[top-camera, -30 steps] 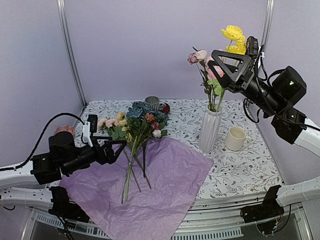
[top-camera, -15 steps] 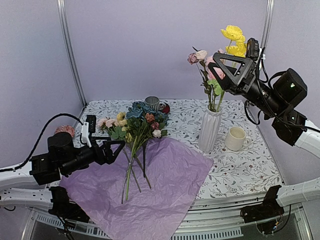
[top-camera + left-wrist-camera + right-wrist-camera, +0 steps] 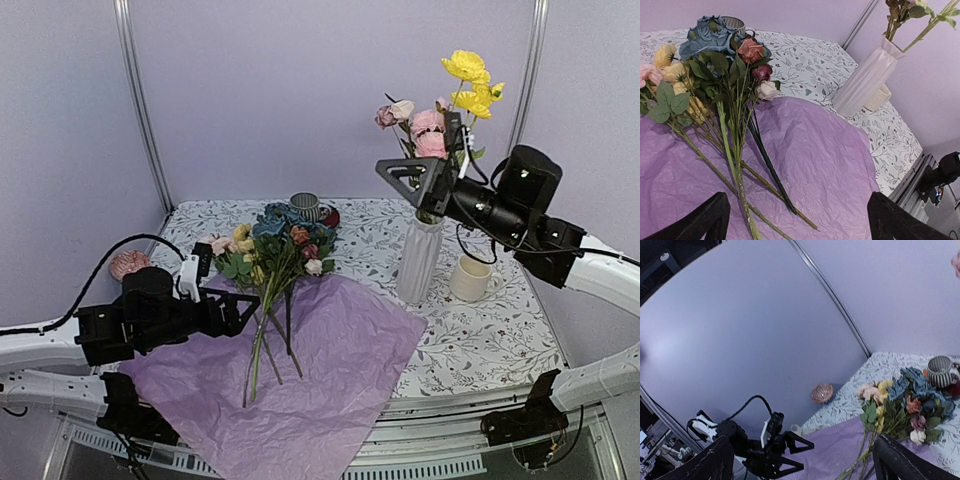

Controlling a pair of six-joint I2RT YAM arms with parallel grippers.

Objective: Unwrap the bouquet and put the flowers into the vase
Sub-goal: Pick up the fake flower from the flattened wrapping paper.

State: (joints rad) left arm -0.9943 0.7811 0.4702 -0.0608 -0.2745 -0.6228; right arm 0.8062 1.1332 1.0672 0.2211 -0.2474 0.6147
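- Left gripper (image 3: 240, 304) was spread wide with nothing in it, hovering low over the near left part of the tissue paper (image 3: 340, 350), just beside the loose stems.
- Right gripper (image 3: 400, 184) was wide open and empty too, held up at the left side of the stems that stand in the vase (image 3: 418, 260), just above its neck. I couldn't tell whether it touched them.
- Done so far, as I read it: the bouquet was unwrapped, and the paper lay flat on the table (image 3: 480, 340) as an open sheet.
- A few stems were already in the vase, with pink blooms (image 3: 428, 128) and yellow ones (image 3: 466, 68) up top.
- Left to do: most of the flowers (image 3: 275, 245) lay in a fan on the paper. Their heads pointed to the back of the table and their stems toward me. I'd call it under half done.
- The vase stood upright at the right edge of the paper, with the mug (image 3: 470, 278) just beside it on the right.
- Against a second earlier, the right arm had swung down and to the left. Its gripper had been up among the yellow blooms and now sat lower, near the vase neck, so the blooms stood clear.
- The left gripper had sunk a little lower, with hardly any move sideways.
- The pile on the paper, the vase and the mug hadn't shifted.
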